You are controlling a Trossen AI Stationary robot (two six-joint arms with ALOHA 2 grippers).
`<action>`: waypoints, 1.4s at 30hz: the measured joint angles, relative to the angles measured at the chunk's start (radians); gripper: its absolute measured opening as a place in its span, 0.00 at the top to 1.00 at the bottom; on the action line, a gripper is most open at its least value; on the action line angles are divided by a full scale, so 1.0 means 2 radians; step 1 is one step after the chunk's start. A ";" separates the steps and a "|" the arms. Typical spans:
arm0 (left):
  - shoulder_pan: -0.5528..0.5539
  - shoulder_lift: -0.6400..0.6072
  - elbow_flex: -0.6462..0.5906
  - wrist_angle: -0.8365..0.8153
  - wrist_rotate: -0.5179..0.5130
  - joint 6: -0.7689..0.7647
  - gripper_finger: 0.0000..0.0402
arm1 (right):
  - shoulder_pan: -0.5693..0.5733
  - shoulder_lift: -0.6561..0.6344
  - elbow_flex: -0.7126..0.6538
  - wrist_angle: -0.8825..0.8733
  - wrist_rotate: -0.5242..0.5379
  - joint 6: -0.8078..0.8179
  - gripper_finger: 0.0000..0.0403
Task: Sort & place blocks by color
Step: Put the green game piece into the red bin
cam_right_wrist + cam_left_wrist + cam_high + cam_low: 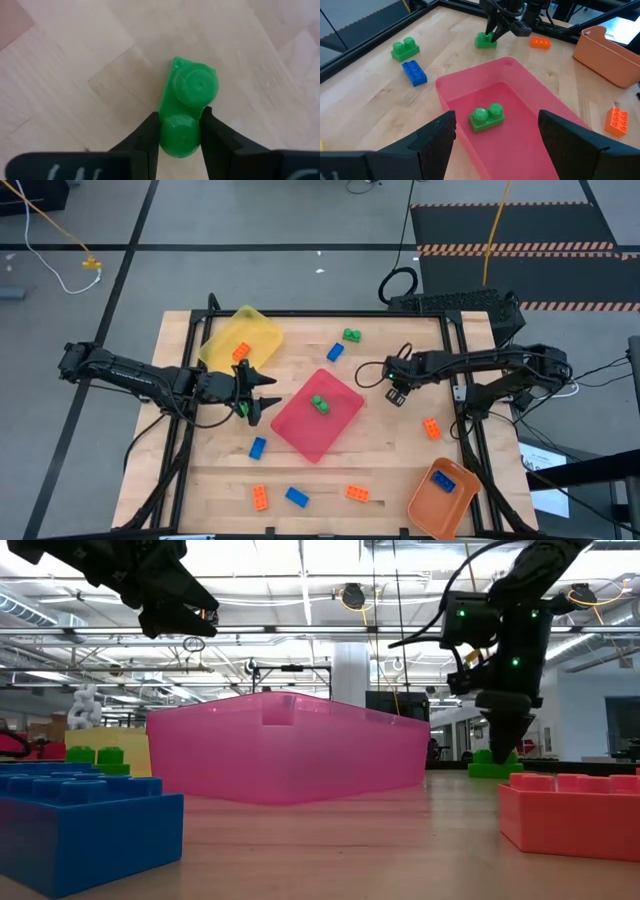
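A green block point(186, 107) lies on the table right of the pink tray point(340, 420), and my right gripper point(180, 134) is shut on it from above; it also shows in the low view point(492, 764) and the left wrist view point(485, 41). Another green block point(486, 119) rests studs-up on the pink tray's floor. My left gripper point(495, 135) hovers open over the tray's left edge point(262, 392), holding nothing. An orange block point(240, 352) lies in the yellow tray point(255, 332), and a blue one point(444, 480) in the orange tray point(425, 505). My right gripper pinches the green block at one studded end point(179, 145), one fingertip point(149, 134) on each long side. The fingers point steeply down and lie across the block. The block's underside is flat on the table, studs up.
Loose blocks lie around: green point(351, 335) and blue point(335, 352) at the far side, orange point(431, 427) at the right, blue point(257, 447) near the tray's left, and orange point(260, 497), blue point(296, 497) and orange point(357, 493) along the near edge.
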 joint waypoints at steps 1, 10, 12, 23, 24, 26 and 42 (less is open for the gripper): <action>0.000 0.000 0.000 0.000 0.000 0.000 0.30 | 0.004 -0.002 0.000 0.000 -0.001 0.000 0.77; 0.000 0.000 0.000 0.001 0.000 0.000 0.30 | 0.059 -0.044 0.055 0.005 0.006 0.004 0.77; 0.000 0.000 0.000 0.003 0.000 0.000 0.30 | 0.074 -0.054 0.078 0.014 0.021 -0.001 0.77; 0.000 0.000 0.000 0.006 0.000 -0.008 0.30 | 0.127 -0.019 0.128 0.155 0.023 -0.063 0.77; 0.000 0.000 0.000 0.006 0.000 -0.007 0.30 | 0.127 -0.011 0.130 0.163 0.022 -0.064 0.77; 0.000 0.000 0.000 0.006 0.000 -0.008 0.30 | 0.127 0.008 0.133 0.170 0.007 -0.063 0.77; 0.000 0.000 0.000 0.005 0.000 -0.011 0.30 | 0.129 0.095 0.167 0.196 -0.043 -0.072 0.74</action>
